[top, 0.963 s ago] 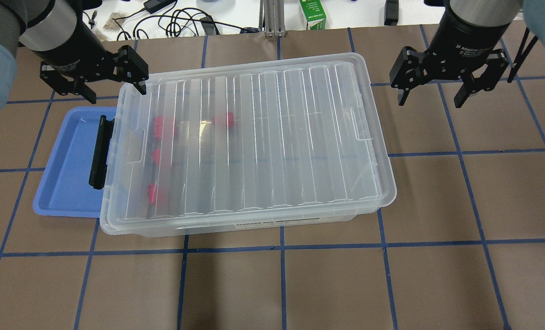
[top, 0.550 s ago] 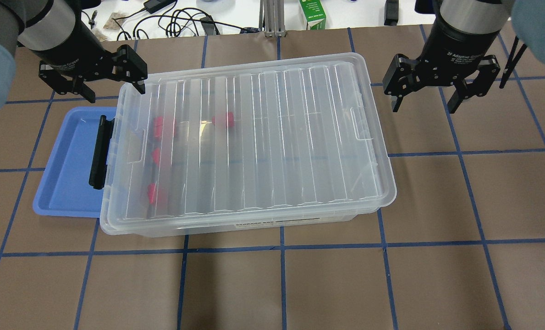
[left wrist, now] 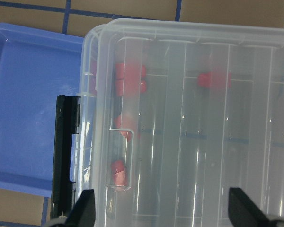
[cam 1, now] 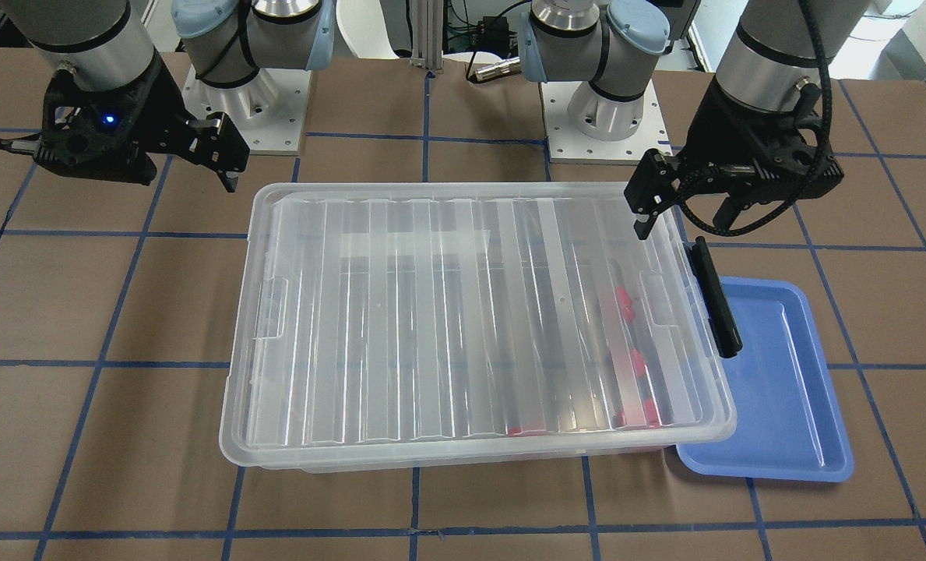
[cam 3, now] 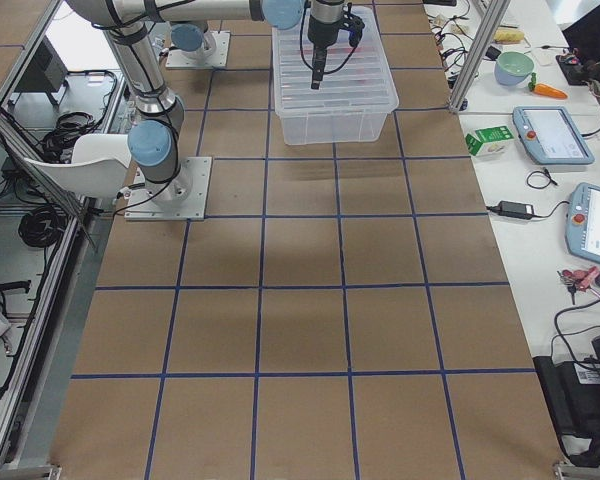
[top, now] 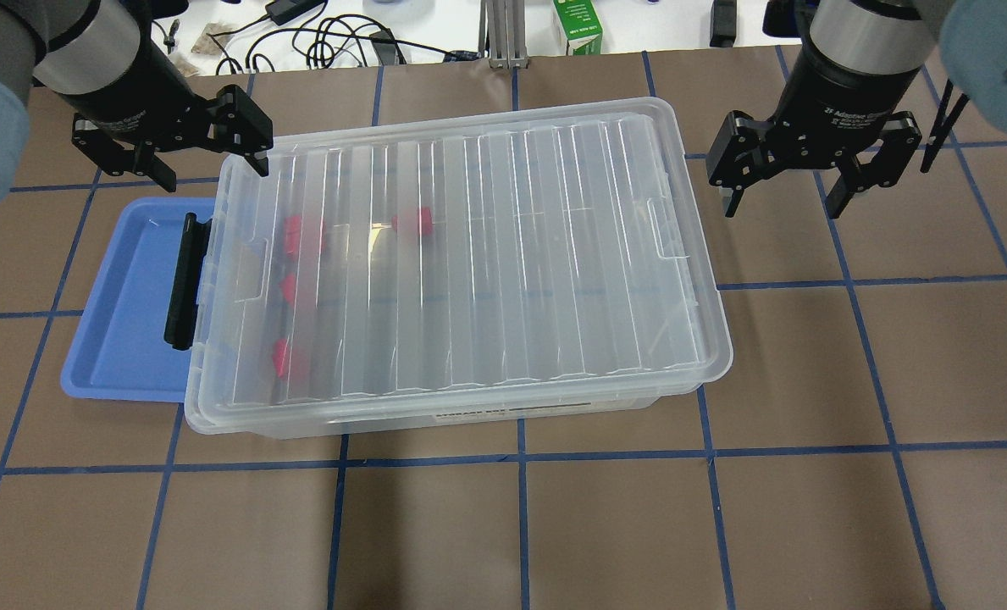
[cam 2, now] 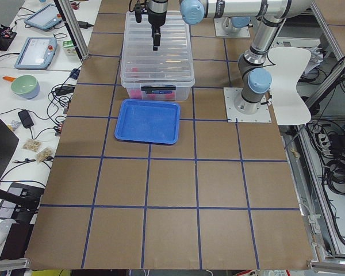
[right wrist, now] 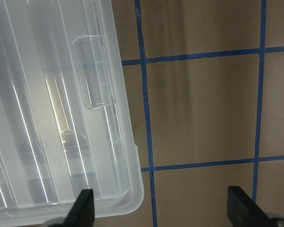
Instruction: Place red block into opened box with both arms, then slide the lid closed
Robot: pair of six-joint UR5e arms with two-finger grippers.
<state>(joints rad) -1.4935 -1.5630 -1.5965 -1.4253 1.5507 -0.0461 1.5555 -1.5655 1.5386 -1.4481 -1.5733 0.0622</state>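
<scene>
The clear box [top: 469, 419] lies across the table's middle with its black bar [top: 183, 280] at the left end. The ribbed lid [top: 503, 254] rests on top and covers it almost end to end. Several red blocks [top: 414, 222] show through the lid near the bar end, and again in the left wrist view [left wrist: 213, 79]. My left gripper [top: 211, 169] hovers open above the box's far left corner, with nothing in it [left wrist: 163, 213]. My right gripper [top: 782, 205] hangs open over bare table just right of the lid's far right corner [right wrist: 163, 213].
A blue tray [top: 122, 313] lies partly under the box's bar end. A green carton [top: 577, 25] and cables [top: 334, 38] sit beyond the table's far edge. Brown table with blue grid lines extends in front and to the right.
The right gripper has shifted a little left toward the lid's right end and slightly lower in view. The left gripper, box and lid have stayed put.
</scene>
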